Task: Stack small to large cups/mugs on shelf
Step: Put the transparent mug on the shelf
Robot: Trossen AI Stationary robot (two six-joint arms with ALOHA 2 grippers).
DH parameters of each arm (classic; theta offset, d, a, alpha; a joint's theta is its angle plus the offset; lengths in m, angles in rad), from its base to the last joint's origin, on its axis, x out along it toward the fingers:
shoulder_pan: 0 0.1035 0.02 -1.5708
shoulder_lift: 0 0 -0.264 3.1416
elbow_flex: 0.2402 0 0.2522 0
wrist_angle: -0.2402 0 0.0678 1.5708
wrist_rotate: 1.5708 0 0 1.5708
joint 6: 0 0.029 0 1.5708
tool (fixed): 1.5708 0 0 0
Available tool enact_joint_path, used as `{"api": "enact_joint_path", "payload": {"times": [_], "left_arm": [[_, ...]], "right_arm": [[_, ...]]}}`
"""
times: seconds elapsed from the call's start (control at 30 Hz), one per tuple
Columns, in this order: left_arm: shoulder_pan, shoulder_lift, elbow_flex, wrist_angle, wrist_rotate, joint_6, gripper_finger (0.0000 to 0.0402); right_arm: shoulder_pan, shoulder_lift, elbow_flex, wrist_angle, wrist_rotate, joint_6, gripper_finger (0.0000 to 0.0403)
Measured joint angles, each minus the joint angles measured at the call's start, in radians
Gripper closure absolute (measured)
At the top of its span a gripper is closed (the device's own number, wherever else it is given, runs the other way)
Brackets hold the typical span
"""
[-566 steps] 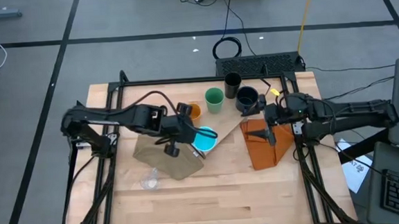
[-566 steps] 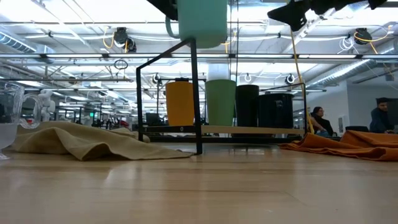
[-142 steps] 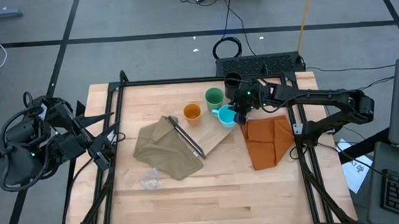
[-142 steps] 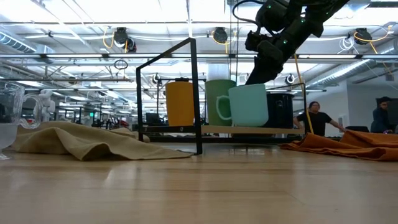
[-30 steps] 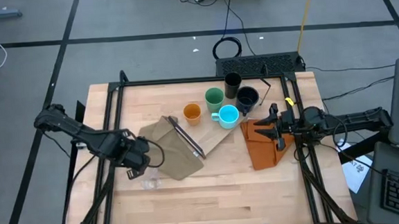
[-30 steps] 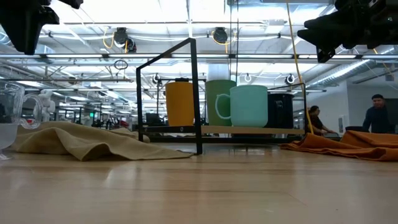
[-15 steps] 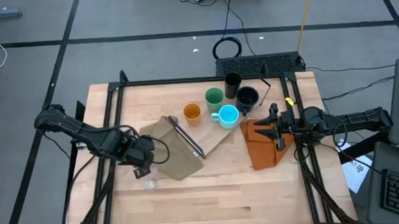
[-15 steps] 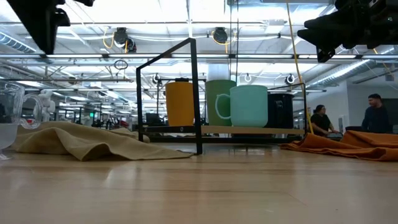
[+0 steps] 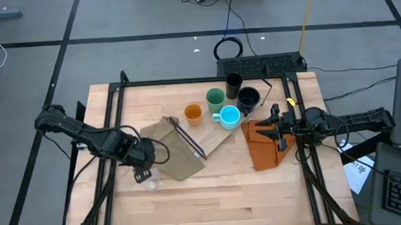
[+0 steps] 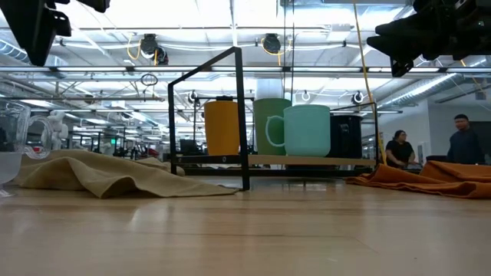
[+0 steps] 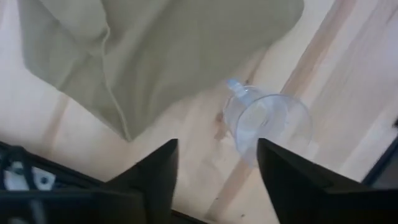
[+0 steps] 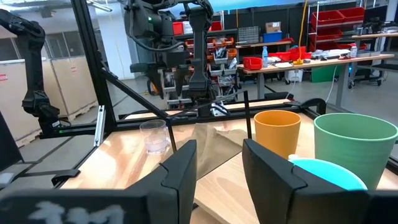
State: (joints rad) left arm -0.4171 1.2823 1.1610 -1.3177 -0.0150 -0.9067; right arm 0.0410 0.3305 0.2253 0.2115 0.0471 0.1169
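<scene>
The tiny clear cup point(image 11: 266, 119) stands upright on the table point(image 9: 213, 202), beside the near edge of the olive cloth point(image 9: 168, 153). My left gripper point(image 11: 217, 180) hangs open just above it, fingers pointing down, the cup slightly to one side of the gap. On the shelf point(image 10: 307, 160) stand the orange cup point(image 9: 193, 113), green cup point(image 9: 216, 98), cyan mug point(image 9: 228, 115), black tumbler point(image 9: 234, 82) and navy mug point(image 9: 248, 98). My right gripper point(image 12: 219, 168) waits open above the orange cloth point(image 9: 266, 143), holding nothing.
The shelf's black metal frame point(image 9: 187, 138) stands upright beside the olive cloth. Black rails point(image 9: 111, 132) run along the table's left and right sides. Bare wood stretches along the near half of the table. People stand in the room beyond point(image 10: 460, 142).
My left gripper has moved toward the table's left edge, coming over the clear cup, and has then held there. The cup and the other vessels on the shelf have stayed put, but the cyan mug has been set down there.
</scene>
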Motion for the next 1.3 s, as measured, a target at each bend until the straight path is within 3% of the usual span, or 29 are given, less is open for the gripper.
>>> {"api": "enact_joint_path", "payload": {"times": [0.23,0.5,0.77,1.3], "left_arm": [[-0.018,0.03,0.0,0.049,0.047,-0.018,0.0141],[-0.036,0.103,-0.006,0.06,0.064,0.033,0.014],[-0.038,0.138,-0.112,0.071,0.1,0.034,0.014],[-0.043,0.138,-0.239,0.276,0.1,0.048,0.014]], "right_arm": [[0.0,0.0,0.0,-0.004,0.0,-0.001,0.0282],[0.0,0.0,0.0,-0.006,0.0,-0.001,0.0282],[0.0,0.0,0.0,-0.006,0.0,0.002,0.0282],[0.0,0.0,0.001,-0.002,0.0,0.002,0.0282]]}}
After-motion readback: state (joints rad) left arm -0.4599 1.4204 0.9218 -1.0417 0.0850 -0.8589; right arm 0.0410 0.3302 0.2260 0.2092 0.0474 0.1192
